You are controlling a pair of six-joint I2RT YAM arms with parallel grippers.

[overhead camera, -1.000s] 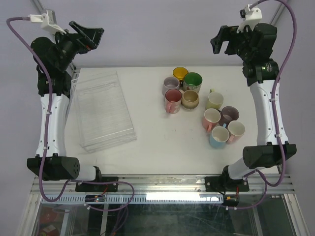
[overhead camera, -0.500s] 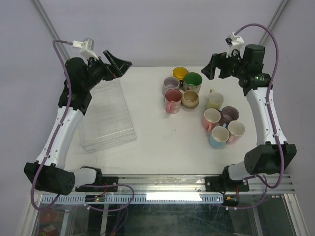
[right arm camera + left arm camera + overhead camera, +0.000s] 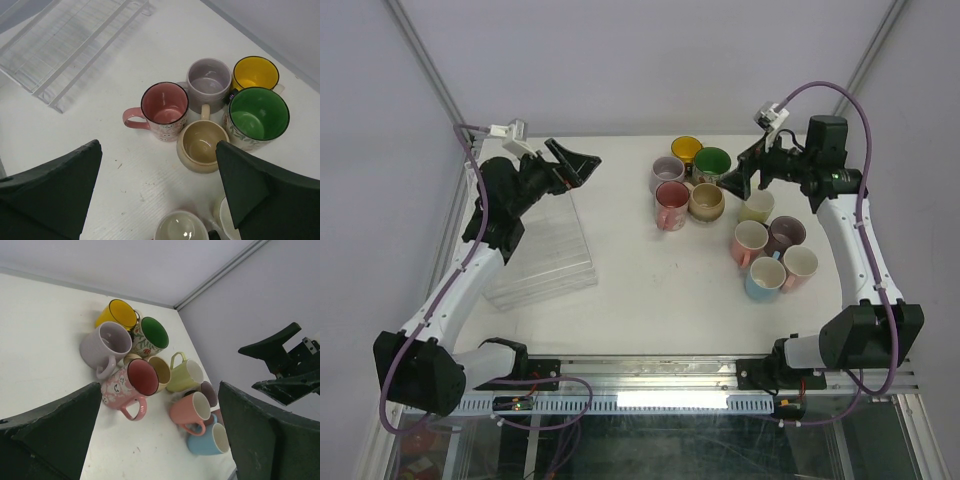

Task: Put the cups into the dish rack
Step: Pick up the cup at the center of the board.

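Several cups stand in two groups on the white table. The back group holds a yellow cup (image 3: 686, 150), a green one (image 3: 711, 163), a lilac one (image 3: 667, 173), a pink one (image 3: 671, 203) and a beige one (image 3: 706, 201). Further right are a light blue cup (image 3: 765, 277) and others. The clear dish rack (image 3: 535, 240) lies at the left with nothing in it. My left gripper (image 3: 578, 168) hangs open above the rack's far end. My right gripper (image 3: 740, 178) hangs open above the back group, over the beige cup (image 3: 201, 145). Neither holds anything.
A pale green cup (image 3: 757, 205), a salmon cup (image 3: 750, 240), a mauve cup (image 3: 786, 235) and a cream cup (image 3: 800, 265) crowd the right side near my right arm. Grey walls and frame posts enclose the table's back and sides.
Both arms have swung down and inward from their raised poses, the left towards the rack's far end, the right over the back cups. Both grippers stayed open.
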